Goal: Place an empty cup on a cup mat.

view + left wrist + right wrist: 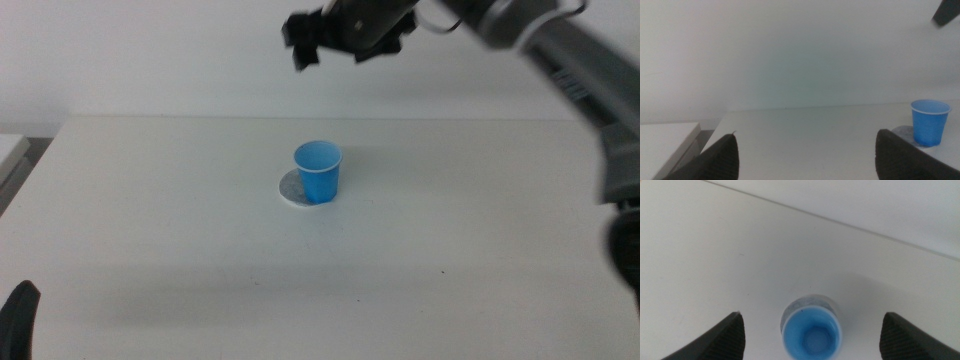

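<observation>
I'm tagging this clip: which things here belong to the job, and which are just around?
Job:
cup, upright on the mat
mat
right gripper, open, high above the cup
left gripper, open, waiting at the near left edge

Just around:
table
white block beside the table

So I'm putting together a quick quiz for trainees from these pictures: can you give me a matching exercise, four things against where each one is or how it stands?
Things:
1. cup
2. cup mat
3. right hand
4. left hand

Places or states:
A. waiting at the near left edge of the table, open
B. raised high above the table, open, holding nothing
C. upright and empty
D. flat on the table, under the cup

Pairs: 1-C, 2-D, 3-B, 4-A
</observation>
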